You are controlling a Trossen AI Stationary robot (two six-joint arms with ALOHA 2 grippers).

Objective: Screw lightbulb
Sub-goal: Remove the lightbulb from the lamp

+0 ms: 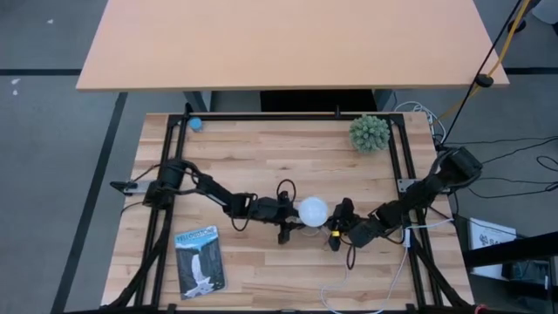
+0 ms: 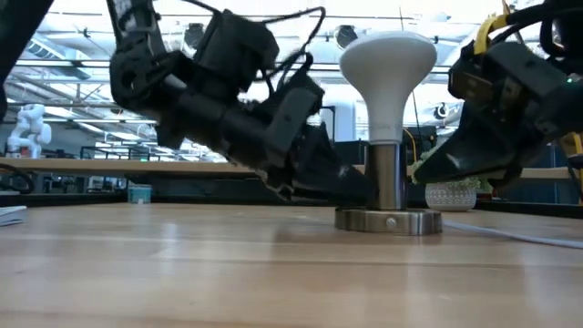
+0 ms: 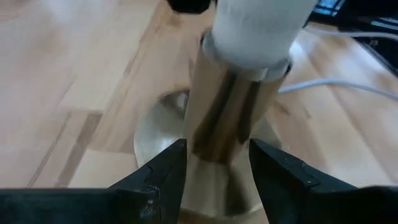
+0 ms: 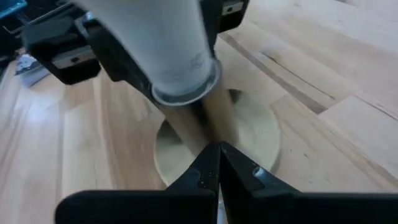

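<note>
Lightbulb (image 2: 387,68) is seated upright in the socket (image 2: 388,182), just in front of the bench's middle, its white dome on top. The socket's metal stem is flanked on both sides by the fingers of the left gripper (image 3: 217,171), reached in from the left edge; whether they touch the stem cannot be told. The right gripper (image 4: 219,163), brought in from the right edge, is held pressed together just beside the socket's base. A green potted plant (image 1: 370,133) is seen near the far right corner.

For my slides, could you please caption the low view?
Lightbulb upright in its metal socket, left gripper holding the socket post, right gripper close beside.
</note>
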